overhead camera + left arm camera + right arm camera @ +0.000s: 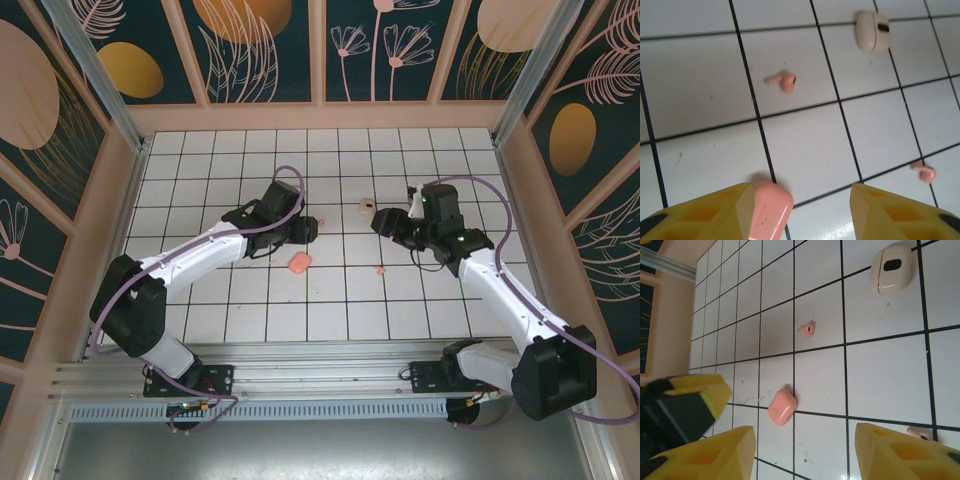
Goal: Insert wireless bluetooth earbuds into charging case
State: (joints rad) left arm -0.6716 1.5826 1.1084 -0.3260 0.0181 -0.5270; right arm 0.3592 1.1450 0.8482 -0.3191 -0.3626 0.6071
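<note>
Two white robot arms reach inward over the white tiled counter [200,300], one from each side. On the left, the left tool [308,230] hangs above the tiles with its yellow fingers [710,215] spread wide and nothing between them. A salmon-pink rounded plastic charging case [299,262] lies flat on the counter just on the near side of that tool, its lid apparently shut. In the left wrist view the case [769,212] shows beside the inner edge of one finger, and from overhead it sits clear of the tool.

A tiny salmon-pink stemmed earbud [322,222] rests on a tile just to the right of the left tool, lying on its side [782,80]. Farther right and toward the back wall sits a pale beige rounded charging case [366,207] with a dark oval mark on its face [872,31]. Its lid looks shut.

A second salmon-pink stemmed earbud [380,269] lies nearer the bases, close to a black grout line [924,171] and well apart from the first. Above and slightly right of it, near the beige case, the right tool [383,222] hovers, its yellow fingers [900,455] parted and empty. In the right wrist view one finger partly hides the second earbud [918,432].
</note>
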